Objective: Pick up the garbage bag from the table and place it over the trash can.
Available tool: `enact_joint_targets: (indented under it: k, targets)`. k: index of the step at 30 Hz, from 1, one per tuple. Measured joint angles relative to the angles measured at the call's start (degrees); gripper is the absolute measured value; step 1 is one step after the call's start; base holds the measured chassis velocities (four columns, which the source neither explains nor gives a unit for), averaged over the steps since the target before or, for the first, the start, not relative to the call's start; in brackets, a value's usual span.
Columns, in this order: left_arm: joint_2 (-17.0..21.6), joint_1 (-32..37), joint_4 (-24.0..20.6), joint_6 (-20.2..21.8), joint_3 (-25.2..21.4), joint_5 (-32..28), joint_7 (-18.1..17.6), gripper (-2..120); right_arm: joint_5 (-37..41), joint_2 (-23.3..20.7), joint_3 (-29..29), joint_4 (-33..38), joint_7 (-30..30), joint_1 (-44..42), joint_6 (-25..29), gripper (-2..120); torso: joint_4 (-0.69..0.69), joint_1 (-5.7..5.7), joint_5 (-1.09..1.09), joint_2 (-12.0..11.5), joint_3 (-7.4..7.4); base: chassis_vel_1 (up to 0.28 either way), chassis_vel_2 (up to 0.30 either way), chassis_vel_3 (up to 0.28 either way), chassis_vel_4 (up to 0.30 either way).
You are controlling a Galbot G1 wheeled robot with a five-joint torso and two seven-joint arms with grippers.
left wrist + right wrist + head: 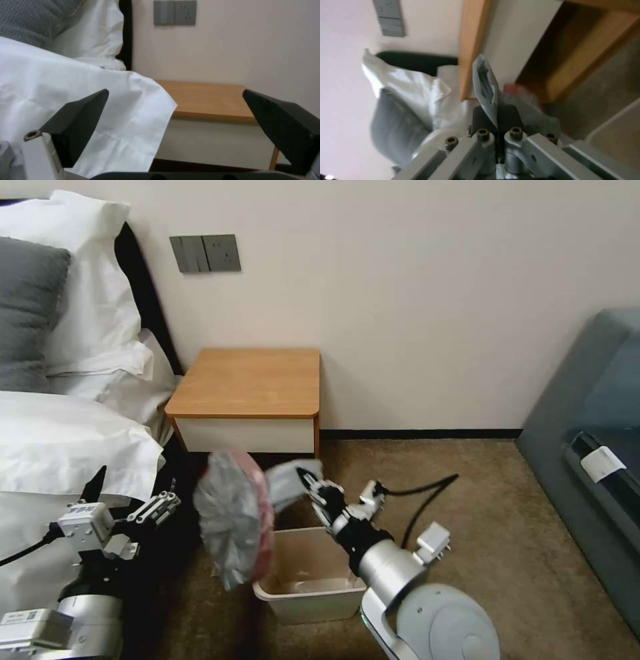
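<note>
Right gripper (308, 478) is clamped on a corner of the garbage bag (235, 517); in the right wrist view the two pads are pressed together with a fold of the grey plastic (486, 87) pinched between them. The rest of the bag hangs off to the claw's left as a crumpled grey fan with a pinkish-red edge, in the air, draping down past the near-left corner of the trash can (313, 575). The can sits on the carpet directly below the claw, mouth up; inside shows bare beige walls and floor, no liner seated over the rim. The table (250, 380) is just beyond the claw, top bare. Left gripper (133, 499) is parked low beside the bed, fingers (77, 122) spread wide apart, holding nothing.
</note>
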Motion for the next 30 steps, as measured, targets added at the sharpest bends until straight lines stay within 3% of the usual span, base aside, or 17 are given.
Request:
enact_joint_targets:
  k: [7, 16, 30]
  targets:
    - [-0.3, -0.4, 0.0, 0.1, 0.1, 0.1, 0.2, 100, -2.7, -5.0, 3.8, -3.5, -5.3, -0.9, -3.2, 0, 0.0, 0.0, 0.01, 0.0, 0.0, 0.0, 0.0, 0.0, 0.0]
    - [-0.3, -1.5, 1.6, 0.0, 0.9, 0.5, 0.2, 100, -1.3, -8.0, 4.9, -3.6, -7.2, -2.4, -5.1, 0, 0.0, 0.0, 0.0, 0.0, 0.0, 0.0, 0.0, 0.0, 0.0]
    - [0.8, -4.7, 10.4, -0.3, 4.1, 0.6, 0.9, 100, -3.9, -11.5, 5.5, -10.1, -11.9, -4.6, -6.7, 0, 0.0, 0.0, -0.01, 0.0, 0.0, 0.0, 0.0, 0.0, 0.0]
